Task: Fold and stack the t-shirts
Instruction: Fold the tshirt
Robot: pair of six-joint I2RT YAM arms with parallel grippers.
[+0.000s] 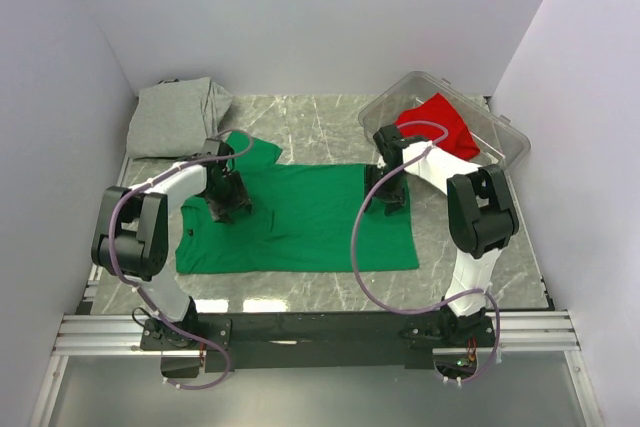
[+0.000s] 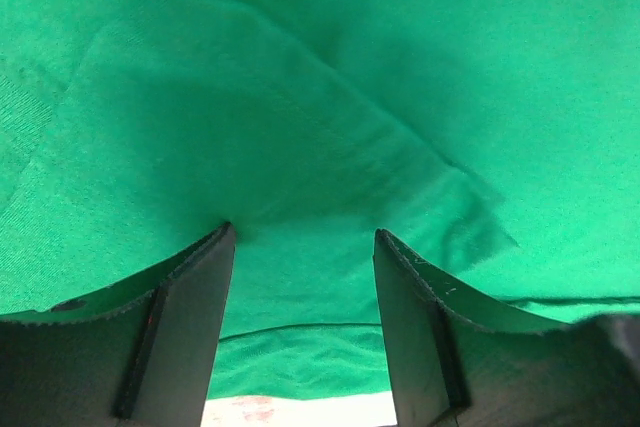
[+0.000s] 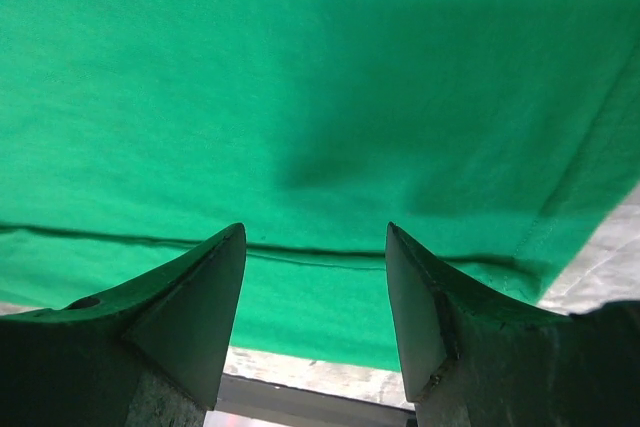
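green t-shirt (image 1: 300,222) spread on desk (image 1: 320,127)
left end effector (image 2: 303,237), right end effector (image 3: 316,232) released over it; red t-shirt (image 1: 445,125) partly behind right arm (image 1: 440,167)

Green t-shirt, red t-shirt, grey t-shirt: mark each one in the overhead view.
green t-shirt (image 1: 300,227): top external view, centre of its spread body.
red t-shirt (image 1: 447,125): top external view, middle of the bunched cloth.
grey t-shirt (image 1: 178,115): top external view, middle of the heap.

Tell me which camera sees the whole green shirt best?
The top view: it shows the whole green t-shirt spread on the table. The left wrist view shows only a wrinkled patch of it, the right wrist view only its hem edge.
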